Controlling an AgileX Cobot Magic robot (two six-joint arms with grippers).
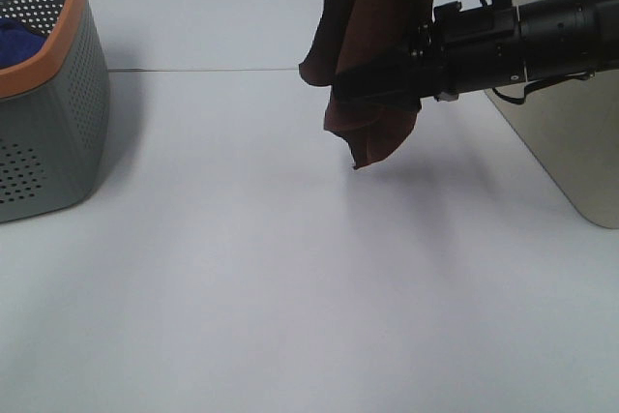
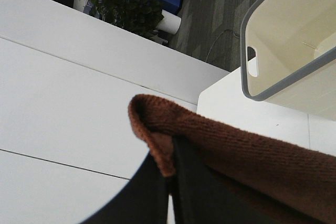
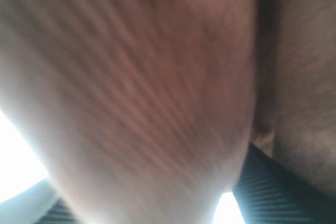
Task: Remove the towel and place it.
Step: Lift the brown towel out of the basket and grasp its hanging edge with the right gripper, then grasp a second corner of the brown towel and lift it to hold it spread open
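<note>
Status: the towel (image 1: 372, 55) hangs in loose folds right of centre, toward the far side. Its lower tip is clear of the desk (image 1: 290, 287). It is well apart from the grey basket (image 1: 58, 123) at the left, which holds a blue cloth (image 1: 14, 41), and it is near the cream bin (image 1: 571, 142) at the right.

Left pincer (image 2: 170, 182): closed on the towel's upper fold and carrying it from above. It is out of the high camera's view.

Right pincer (image 1: 382, 84): reaches in from the right at mid-height. Its jaws stand wide with the cloth between them. I cannot tell whether the pads bear on the towel.

Risks, in my judgement:
- If the left pincer lets go before the right one has closed firmly, the towel will drop in a heap and not lie flat.
- The right jaws may catch only the outer fold, so the plush cloth could slip out under its own weight.
- The right wrist camera is smothered by cloth, so I have no close view to confirm that grip.
- Sideways travel could swing the hanging tip against the bin's rim.
</note>
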